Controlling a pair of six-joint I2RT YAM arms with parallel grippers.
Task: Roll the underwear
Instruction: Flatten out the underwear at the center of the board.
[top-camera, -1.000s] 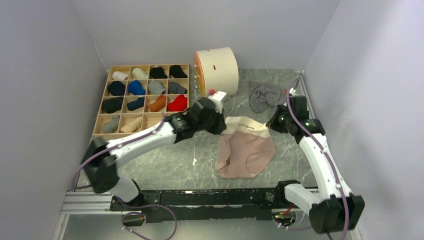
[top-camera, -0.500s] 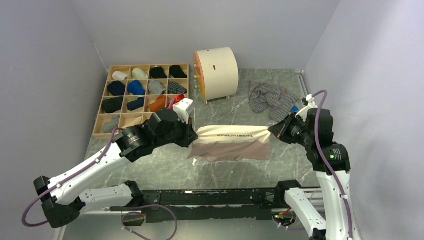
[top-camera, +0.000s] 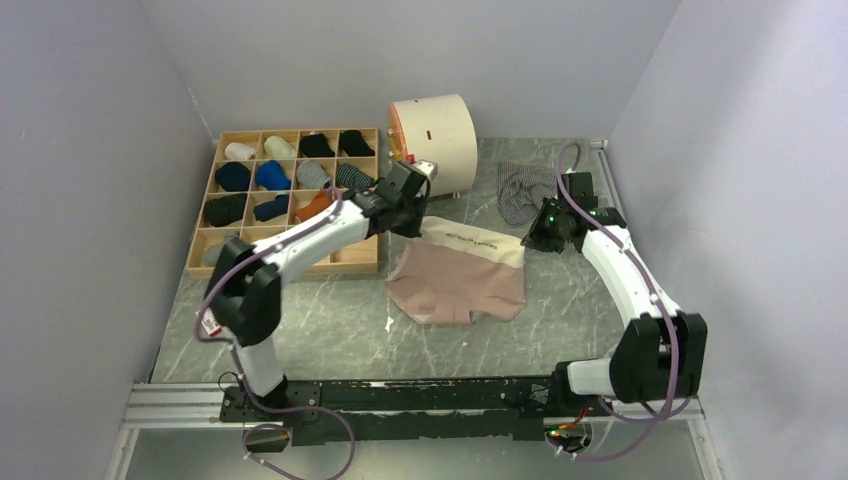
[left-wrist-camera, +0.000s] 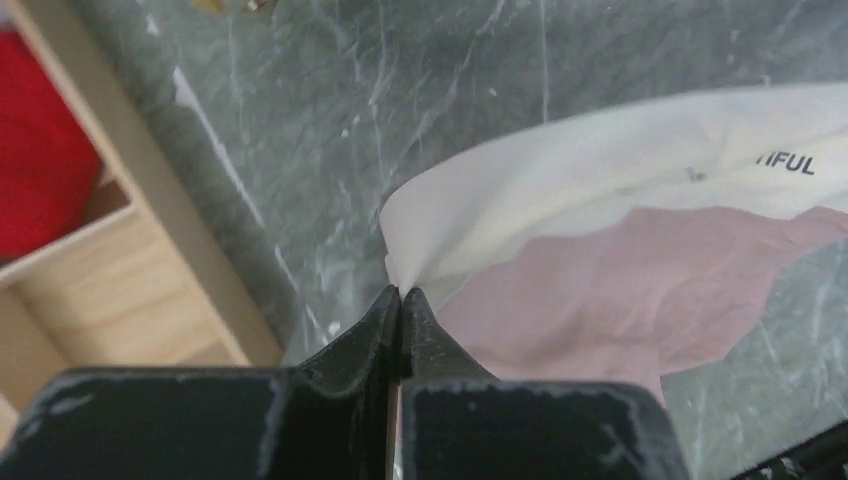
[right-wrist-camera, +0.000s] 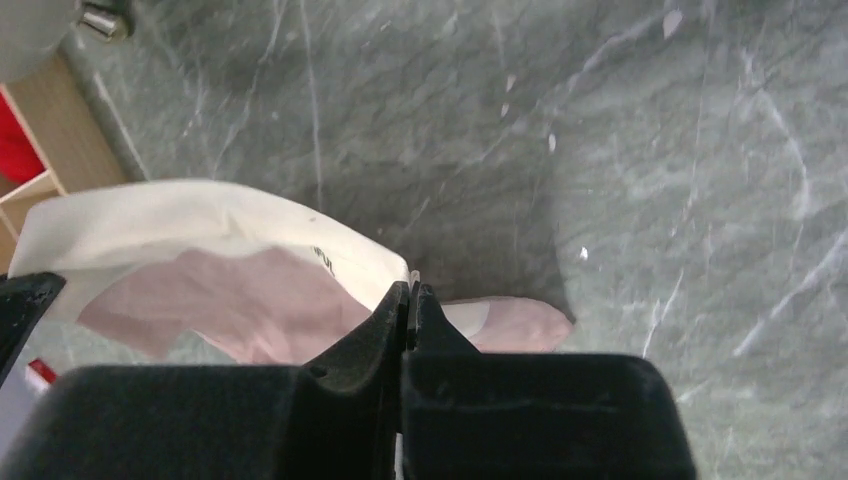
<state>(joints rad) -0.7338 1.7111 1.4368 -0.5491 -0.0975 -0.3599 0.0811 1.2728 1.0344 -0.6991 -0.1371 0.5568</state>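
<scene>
The pale pink-beige underwear hangs above the marble table, its cream waistband stretched along the far edge. My left gripper is shut on the waistband's left corner. At the opposite corner my right gripper is shut on the band too. The pink body hangs toward me in both wrist views. A second, grey striped underwear lies crumpled at the back right, behind the right gripper.
A wooden divider box holding several rolled socks sits at the back left, close to my left arm. A cream cylinder stands behind the waistband. The black rail runs along the near edge, and grey walls close both sides.
Both grippers have carried the pink underwear from held taut near the front toward the back. It now hangs above the table with the waistband at the far side.
</scene>
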